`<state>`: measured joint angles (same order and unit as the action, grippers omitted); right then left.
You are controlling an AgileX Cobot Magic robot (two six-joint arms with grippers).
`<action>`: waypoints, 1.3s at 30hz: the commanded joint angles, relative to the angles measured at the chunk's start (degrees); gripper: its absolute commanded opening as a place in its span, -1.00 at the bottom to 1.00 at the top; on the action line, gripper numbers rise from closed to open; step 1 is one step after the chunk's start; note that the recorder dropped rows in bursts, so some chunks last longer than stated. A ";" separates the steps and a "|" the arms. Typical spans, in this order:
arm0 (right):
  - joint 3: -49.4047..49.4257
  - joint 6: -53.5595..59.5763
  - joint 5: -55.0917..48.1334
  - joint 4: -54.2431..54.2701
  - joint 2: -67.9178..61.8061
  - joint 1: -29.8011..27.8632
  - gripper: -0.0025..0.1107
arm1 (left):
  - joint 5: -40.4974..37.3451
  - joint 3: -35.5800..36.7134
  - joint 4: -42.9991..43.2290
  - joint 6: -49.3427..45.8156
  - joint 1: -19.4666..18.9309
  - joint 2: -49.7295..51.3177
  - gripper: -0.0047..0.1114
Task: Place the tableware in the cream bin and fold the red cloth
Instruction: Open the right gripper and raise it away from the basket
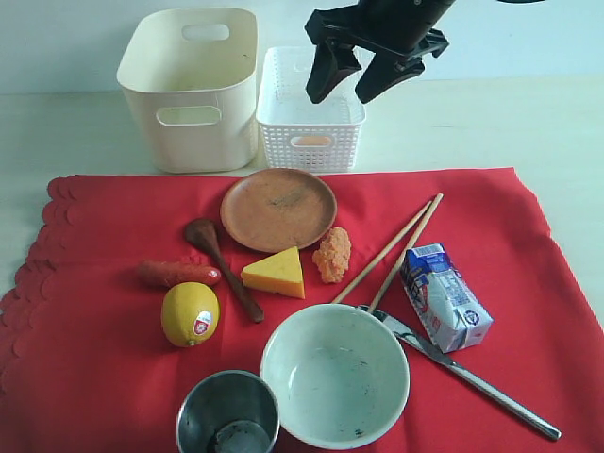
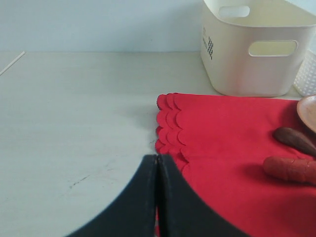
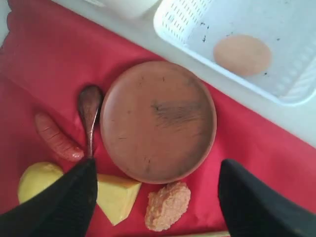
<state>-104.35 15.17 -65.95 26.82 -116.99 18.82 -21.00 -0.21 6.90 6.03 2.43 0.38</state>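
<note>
Pale surface (image 1: 528,123) with the red cloth (image 1: 113,377) spread flat in front of the cream bin (image 1: 189,94). Plate (image 1: 278,208), spoon (image 1: 212,250), chopsticks (image 1: 392,250), knife (image 1: 462,373), bowl (image 1: 335,373) and cup (image 1: 226,415) all sit on the cloth. Right gripper (image 1: 340,97) hangs wide apart above the white basket (image 1: 311,127). Left gripper (image 2: 158,160) is pressed together, holding nothing, by the cloth's scalloped edge.
</note>
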 commanded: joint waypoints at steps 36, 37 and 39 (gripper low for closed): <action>44.29 5.30 17.09 0.25 28.70 -0.13 0.19 | 0.39 0.21 0.00 0.17 -0.17 -0.38 -0.92; 44.78 5.40 17.61 0.25 28.70 -0.13 0.19 | 0.39 0.21 0.00 0.17 -0.17 -0.38 -0.92; 45.52 5.60 18.18 0.25 28.70 -0.13 0.19 | 0.39 0.21 0.00 0.17 -0.17 -0.38 -0.92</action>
<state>-59.87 19.77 -49.45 26.92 -88.80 18.82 -21.00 -0.21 6.90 6.03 2.43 0.38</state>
